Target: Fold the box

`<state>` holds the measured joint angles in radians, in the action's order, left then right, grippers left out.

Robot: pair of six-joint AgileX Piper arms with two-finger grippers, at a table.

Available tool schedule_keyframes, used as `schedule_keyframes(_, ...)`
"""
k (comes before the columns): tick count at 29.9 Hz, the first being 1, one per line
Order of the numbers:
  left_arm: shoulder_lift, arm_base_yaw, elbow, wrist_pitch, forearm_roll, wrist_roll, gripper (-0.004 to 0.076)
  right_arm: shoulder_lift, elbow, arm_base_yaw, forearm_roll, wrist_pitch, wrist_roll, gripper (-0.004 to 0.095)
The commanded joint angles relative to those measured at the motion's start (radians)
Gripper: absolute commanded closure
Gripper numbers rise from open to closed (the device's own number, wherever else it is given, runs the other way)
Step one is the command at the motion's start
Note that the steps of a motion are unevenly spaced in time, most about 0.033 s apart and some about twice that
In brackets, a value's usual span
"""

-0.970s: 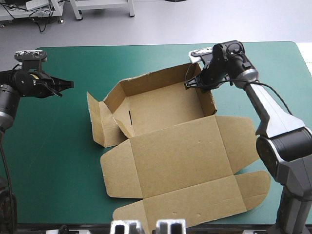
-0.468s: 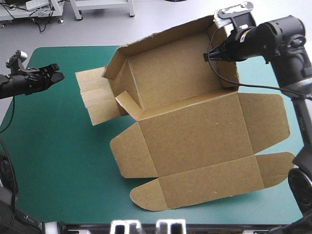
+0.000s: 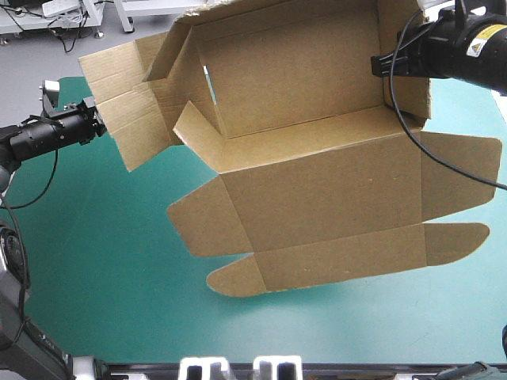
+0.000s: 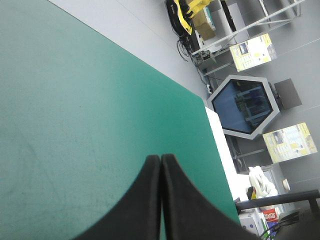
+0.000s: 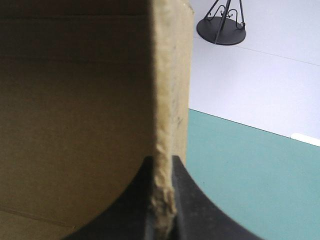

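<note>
My right jaws clamp the right wall of the brown box, holding it tilted in the air over the teal-green worktop, its length running across toward my left jaws, pressed together empty just beside its loose left flap

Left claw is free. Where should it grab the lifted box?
I'd grip the box by its loose side flap, at the outer edge. It juts toward the left claw, so come from the left, edge-on, opening the shut claw first. The right claw holds the opposite wall.
</note>
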<state>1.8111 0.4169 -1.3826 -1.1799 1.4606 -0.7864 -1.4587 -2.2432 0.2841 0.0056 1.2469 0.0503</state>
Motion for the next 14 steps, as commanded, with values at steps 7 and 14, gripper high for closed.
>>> schedule_keyframes(7,-0.116,-0.099,-0.037,-0.123,0.166,-0.036,0.0734,-0.008,-0.026,-0.006,0.04,0.007,-0.001,0.0931)
schedule_keyframes(14,-0.182,-0.128,-0.037,-0.123,0.159,-0.051,0.0734,-0.058,-0.026,-0.006,0.06,-0.008,-0.004,0.0932)
